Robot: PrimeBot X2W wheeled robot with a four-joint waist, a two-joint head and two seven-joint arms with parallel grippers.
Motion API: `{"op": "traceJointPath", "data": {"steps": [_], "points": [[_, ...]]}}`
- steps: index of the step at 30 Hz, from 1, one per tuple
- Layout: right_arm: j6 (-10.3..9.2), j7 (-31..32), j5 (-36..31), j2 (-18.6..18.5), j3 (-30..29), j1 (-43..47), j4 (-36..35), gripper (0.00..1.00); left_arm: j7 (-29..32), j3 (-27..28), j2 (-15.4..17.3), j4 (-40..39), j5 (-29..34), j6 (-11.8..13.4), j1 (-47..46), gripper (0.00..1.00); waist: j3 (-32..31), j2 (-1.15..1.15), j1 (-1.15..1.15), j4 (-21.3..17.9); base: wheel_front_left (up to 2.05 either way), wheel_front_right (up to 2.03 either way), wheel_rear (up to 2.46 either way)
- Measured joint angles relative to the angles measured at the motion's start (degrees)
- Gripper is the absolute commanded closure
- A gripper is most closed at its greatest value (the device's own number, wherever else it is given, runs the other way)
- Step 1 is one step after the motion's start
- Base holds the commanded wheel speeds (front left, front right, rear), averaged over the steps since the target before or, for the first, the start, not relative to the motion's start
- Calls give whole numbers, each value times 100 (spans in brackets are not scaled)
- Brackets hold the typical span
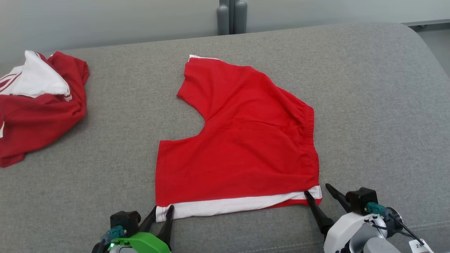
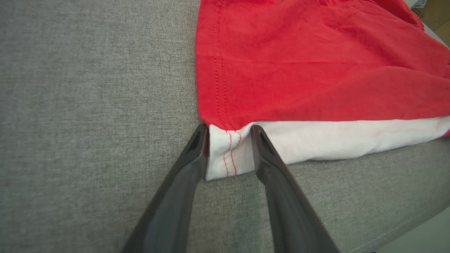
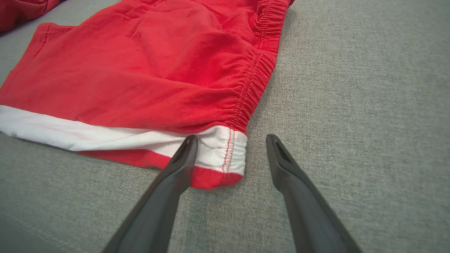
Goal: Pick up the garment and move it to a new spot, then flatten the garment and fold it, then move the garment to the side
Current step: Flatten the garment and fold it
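Head view: a pair of red shorts (image 1: 242, 140) lies spread flat in the middle of a grey cushion (image 1: 105, 165). The elastic waist is on the right side and the two leg openings point to the left. A white band runs along the near edge of the shorts. Far to the left, well apart, lies a crumpled heap of darker red and white cloth (image 1: 38, 102).

The left gripper (image 1: 162, 210) is at the near left corner of the shorts. In the left wrist view its jaws (image 2: 228, 130) stand apart with the white corner between them. One finger (image 2: 190, 165) touches the side edge and the other rests on the band. The cloth there is flat, not pinched.

The right gripper (image 1: 316, 189) is at the near right corner, wide open. In the right wrist view (image 3: 231, 138) one finger lies on the white band and the other stands on bare cushion just beside the waist.
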Motion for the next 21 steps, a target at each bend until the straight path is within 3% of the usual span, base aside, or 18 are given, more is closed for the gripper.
{"op": "traceJointPath", "data": {"steps": [3, 6, 8, 10, 14, 15, 21], "points": [[1, 43, 105, 30, 2, -46, 142, 0, -1, -15, -9, 29, 0, -45, -55, 53, 36, 0, 0, 37, 0, 0, 0], [49, 49, 169, 54, 18, -141, 281, 4, -9, -16, -14, 55, 0, -64, -56, 62, 51, 0, 0, 58, 0, 0, 0], [51, 58, 212, 63, 20, -197, 361, 21, -11, -20, -15, 79, 0, -78, -57, 71, 53, 0, 0, 64, 0, 0, 0], [66, 59, 240, 66, 31, -251, 432, 51, -53, -31, -16, 111, 0, -100, -59, 76, 54, 0, 0, 70, 0, 0, 0], [102, 124, 302, 102, 108, -304, 588, 79, -59, -53, -22, 157, 0, -129, -77, 80, 50, 0, 0, 77, 0, 0, 0], [110, 124, 307, 115, 124, -324, 612, 100, -60, -58, -24, 166, 0, -144, -81, 80, 46, 0, 0, 79, 0, 0, 0], [151, 92, 397, 135, 132, -366, 678, 100, -131, -67, -42, 213, -2, -193, -86, 93, -27, 0, 0, 73, 0, 0, 0]]}}
